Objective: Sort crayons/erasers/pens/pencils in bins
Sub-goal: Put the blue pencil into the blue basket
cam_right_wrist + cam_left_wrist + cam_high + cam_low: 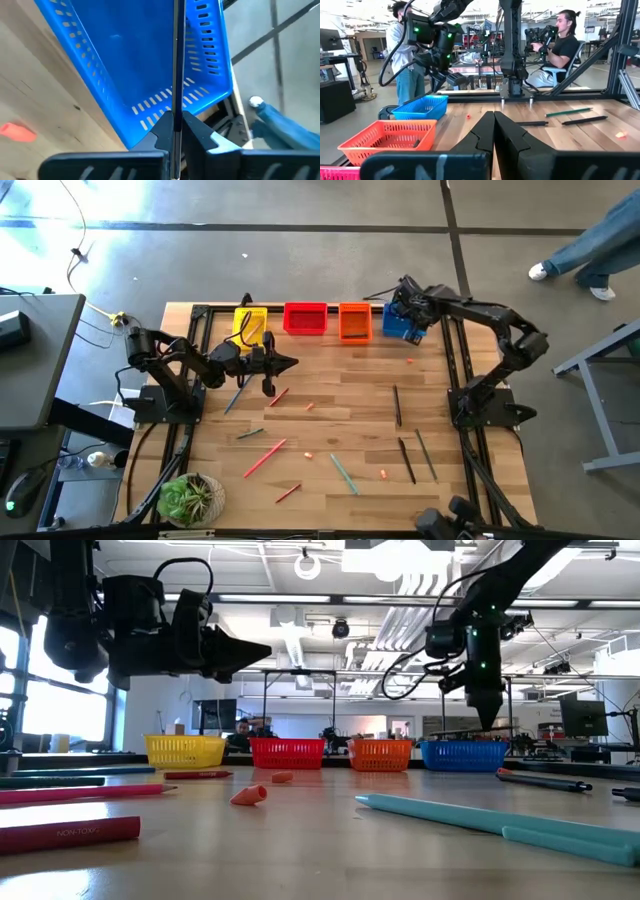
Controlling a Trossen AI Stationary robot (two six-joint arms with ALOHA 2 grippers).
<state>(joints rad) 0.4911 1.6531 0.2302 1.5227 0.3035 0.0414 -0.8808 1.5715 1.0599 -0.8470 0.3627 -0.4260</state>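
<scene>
Four bins stand in a row at the table's far edge: yellow (250,322), red (305,318), orange (354,321) and blue (400,323). My right gripper (407,318) hangs over the blue bin (150,65), pointing steeply down and shut on a thin dark stick (176,60). My left gripper (290,363) is shut on nothing and points level toward the table's right, above the wood near the yellow bin. Small orange erasers (308,453) (383,474) and loose red (265,457), teal (343,472) and black sticks (407,460) lie flat on the table. My right gripper pinches the thin dark stick (176,107) between its two fingers. The stick lies crosswise to the fingers and juts out on both sides of their tips above the blue bin. It is lifted clear of the table.
A potted plant (190,500) sits at the near left corner. More black sticks (397,405) (426,455) lie on the right half, a blue (234,397) and a red one (278,396) below my left gripper. An eraser (17,131) lies beside the blue bin. People are in the room beyond.
</scene>
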